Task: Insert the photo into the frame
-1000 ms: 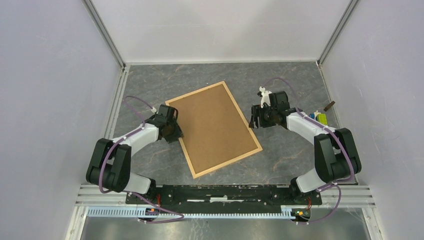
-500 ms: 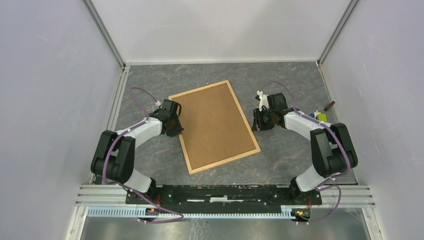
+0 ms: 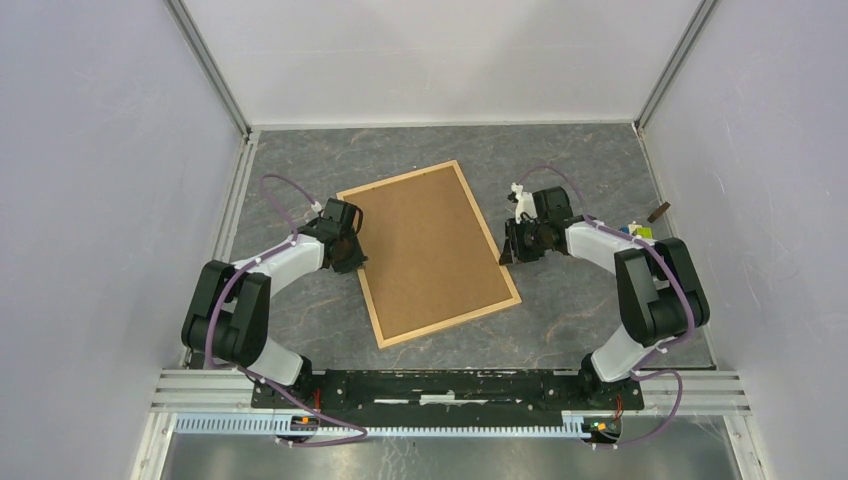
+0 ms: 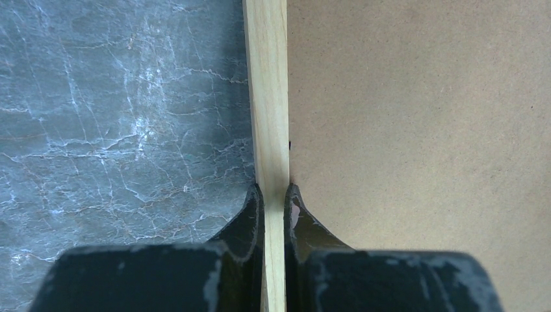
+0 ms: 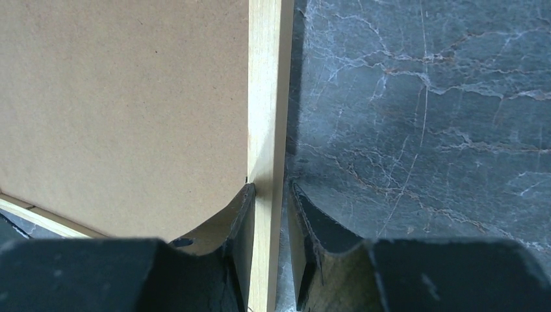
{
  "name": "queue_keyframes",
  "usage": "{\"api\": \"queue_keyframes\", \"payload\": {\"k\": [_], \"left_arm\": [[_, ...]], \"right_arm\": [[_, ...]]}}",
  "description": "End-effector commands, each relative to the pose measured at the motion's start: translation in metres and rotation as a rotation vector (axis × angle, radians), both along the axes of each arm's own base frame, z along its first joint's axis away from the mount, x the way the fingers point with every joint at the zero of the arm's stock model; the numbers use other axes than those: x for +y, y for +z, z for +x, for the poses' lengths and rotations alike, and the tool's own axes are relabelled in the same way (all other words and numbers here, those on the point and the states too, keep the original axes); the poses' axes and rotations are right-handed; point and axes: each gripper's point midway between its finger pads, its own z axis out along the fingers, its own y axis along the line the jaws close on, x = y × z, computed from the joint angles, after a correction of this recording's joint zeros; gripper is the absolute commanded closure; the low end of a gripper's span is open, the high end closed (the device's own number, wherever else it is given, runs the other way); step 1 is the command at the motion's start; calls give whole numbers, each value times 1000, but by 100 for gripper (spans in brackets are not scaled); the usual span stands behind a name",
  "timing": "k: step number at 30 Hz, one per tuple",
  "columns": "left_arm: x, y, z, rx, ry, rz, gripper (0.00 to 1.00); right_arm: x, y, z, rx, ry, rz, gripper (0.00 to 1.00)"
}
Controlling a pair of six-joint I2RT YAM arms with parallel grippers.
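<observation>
The frame point(image 4: 268, 97) is lying flat in the middle of the table point(image 3: 300, 160), turned at a slant in the overhead view, with its brown backing board point(image 3: 425, 250) facing up. No photo is showing anywhere, and you can't tell whether it's sitting under that board.

Your left claw point(image 4: 274, 192) is pinching the rail on the picture's left side, one finger on the outer edge and one over the board side, both pressing right against the wood. Your right claw point(image 5: 271, 188) is straddling the opposite rail, the inner finger touching it and the outer one leaving a sliver of gap, so it's gripping nothing firmly yet.

This frame is looking light and stiff, but it's wide and its rails are thin. You're probably wanting both long sides held together, roughly opposite each other as they are now, because lifting from one rail could be twisting it. The wood looks smooth, so expect slipping under a light pinch. The board may be sitting loose, so tipping could be spilling it out.
</observation>
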Motion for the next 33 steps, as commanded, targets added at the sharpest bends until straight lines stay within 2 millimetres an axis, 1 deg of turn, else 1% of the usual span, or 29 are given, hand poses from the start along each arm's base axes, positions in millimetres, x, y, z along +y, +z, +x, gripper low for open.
{"api": "queue_keyframes", "payload": {"k": [1, 9, 22, 25, 30, 33], "left_arm": [[10, -11, -1, 2, -38, 64, 98], [8, -10, 0, -4, -41, 54, 98], [4, -9, 1, -4, -47, 39, 98], [2, -9, 1, -4, -48, 36, 98], [2, -9, 1, -2, -46, 33, 98], [1, -9, 1, -3, -45, 30, 98]], "right_arm": [[2, -4, 6, -3, 2, -8, 70], [-1, -15, 4, 31, -4, -35, 71], [-7, -38, -13, 87, 4, -151, 74], [-10, -46, -20, 102, 3, -204, 76], [-18, -67, -38, 140, -4, -315, 78], [-18, -66, -38, 124, 0, -394, 79]]}}
